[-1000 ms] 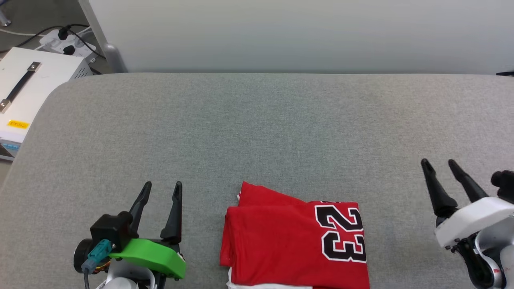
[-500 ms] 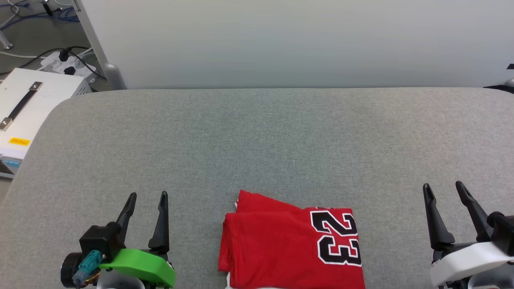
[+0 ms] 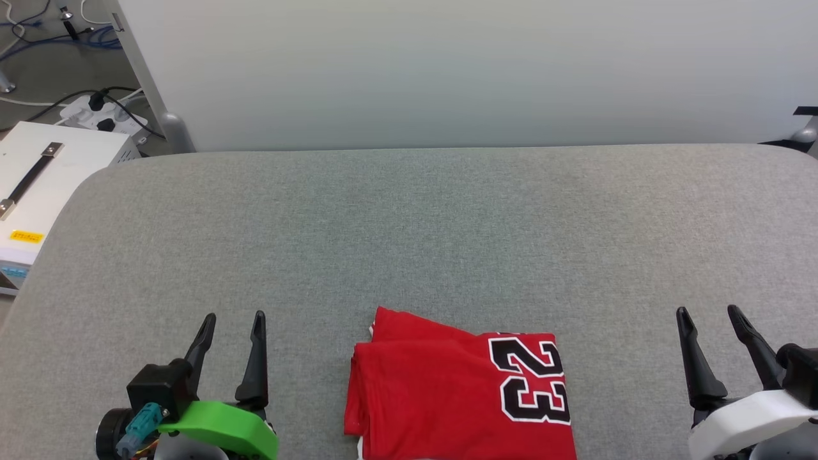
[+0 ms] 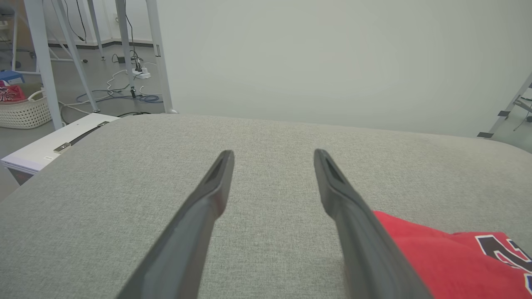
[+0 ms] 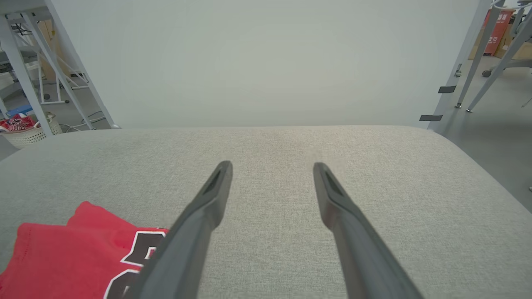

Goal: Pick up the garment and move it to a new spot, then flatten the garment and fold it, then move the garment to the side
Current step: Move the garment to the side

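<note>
The garment [image 3: 441,402], red with a black white-outlined "23", lies folded into a rough rectangle at the near middle of the grey table [image 3: 409,236]. In the left wrist view the garment [image 4: 440,257] lies at the lower right; in the right wrist view the garment [image 5: 70,257] lies at the lower left. My left gripper [image 3: 233,319] stands open to the garment's left, well apart from it, nothing between its fingers. On the other side my right gripper [image 3: 709,313] is open and empty too, well away from the cloth. Both hover over bare table [image 4: 270,199] [image 5: 270,207].
A white box [image 3: 38,185] with a black handle stands off the table's left edge, with a power strip and cables [image 3: 102,112] behind it. A pale wall panel [image 3: 447,70] runs along the table's far edge. A basket [image 4: 23,110] sits on the floor at far left.
The head camera has tilted up, so everything sits lower in the picture. Both grippers have drawn back toward the near edge, the right one more so. The garment lies as before.
</note>
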Available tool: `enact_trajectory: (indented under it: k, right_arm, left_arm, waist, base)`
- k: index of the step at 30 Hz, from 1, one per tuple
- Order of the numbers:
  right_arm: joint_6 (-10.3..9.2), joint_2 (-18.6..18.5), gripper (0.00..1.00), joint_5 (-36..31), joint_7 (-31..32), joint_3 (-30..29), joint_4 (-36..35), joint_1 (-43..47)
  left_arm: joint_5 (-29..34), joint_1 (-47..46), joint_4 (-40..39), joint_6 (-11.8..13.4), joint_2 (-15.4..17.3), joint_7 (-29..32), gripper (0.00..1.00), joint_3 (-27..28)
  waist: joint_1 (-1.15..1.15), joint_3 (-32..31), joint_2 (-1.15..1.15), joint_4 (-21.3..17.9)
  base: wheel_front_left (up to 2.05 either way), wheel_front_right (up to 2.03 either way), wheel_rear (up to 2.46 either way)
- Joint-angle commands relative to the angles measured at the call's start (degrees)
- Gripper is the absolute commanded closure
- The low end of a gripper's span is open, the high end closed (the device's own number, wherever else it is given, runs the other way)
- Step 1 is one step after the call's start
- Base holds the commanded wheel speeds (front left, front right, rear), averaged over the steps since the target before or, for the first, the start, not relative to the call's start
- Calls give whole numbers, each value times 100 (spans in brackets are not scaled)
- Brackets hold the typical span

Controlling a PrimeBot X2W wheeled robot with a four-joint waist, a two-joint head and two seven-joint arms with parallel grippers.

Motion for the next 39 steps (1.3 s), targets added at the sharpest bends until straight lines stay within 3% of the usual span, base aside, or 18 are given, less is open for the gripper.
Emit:
enact_trajectory:
  k: [1, 5, 12, 21, 31, 32, 33, 34, 39]
  right_arm:
    - [-3, 27, 0, 27, 105, -81, 21, 45]
    - [-3, -3, 0, 327, 468, -407, 294, 17]
    - [-3, -244, 0, 1829, 1447, -648, 1195, -97]
    - [-3, -428, 0, 3361, 2492, 334, 1695, -485]
    - [-3, -351, 0, 3885, 3311, 964, 2450, -822]
    - [-3, -345, 51, 3889, 3395, 993, 2496, -839]
    - [-3, -338, 86, 3889, 3476, 1021, 2530, -860]
    - [-3, -330, 100, 3888, 3509, 1021, 2543, -879]
    - [-3, -433, 100, 3656, 3447, 1036, 2373, -1024]
  left_arm:
    - [20, -36, 29, -21, 10, -28, 0, 3]
    - [19, -148, 42, -43, -16, -30, 0, -22]
    - [63, -411, 41, -113, -94, -35, 0, -48]
    - [177, -757, 81, -271, -307, -39, 0, -2]
    - [357, -897, 213, -495, -534, -40, 0, 168]
    - [374, -900, 224, -510, -549, -40, 0, 186]
    - [395, -902, 239, -529, -569, -40, 0, 207]
    - [412, -902, 250, -543, -583, -40, 0, 225]
    - [505, -837, 315, -614, -632, -40, 0, 334]
  waist:
    - [0, 17, 0, 7]
    - [0, 98, 0, 91]
    - [0, 383, 0, 362]
    - [0, 896, 0, 732]
    - [0, 1096, 0, 944]
    - [0, 1099, 0, 949]
    - [0, 1097, 0, 953]
    - [0, 1092, 0, 953]
    - [0, 936, 0, 859]
  base:
    - [0, 0, 0]
    - [0, 0, 0]
    - [0, 0, 0]
    - [0, 0, 0]
    - [0, 0, 0]
    - [0, 0, 0]
    - [0, 0, 0]
    - [0, 0, 0]
    - [0, 0, 0]
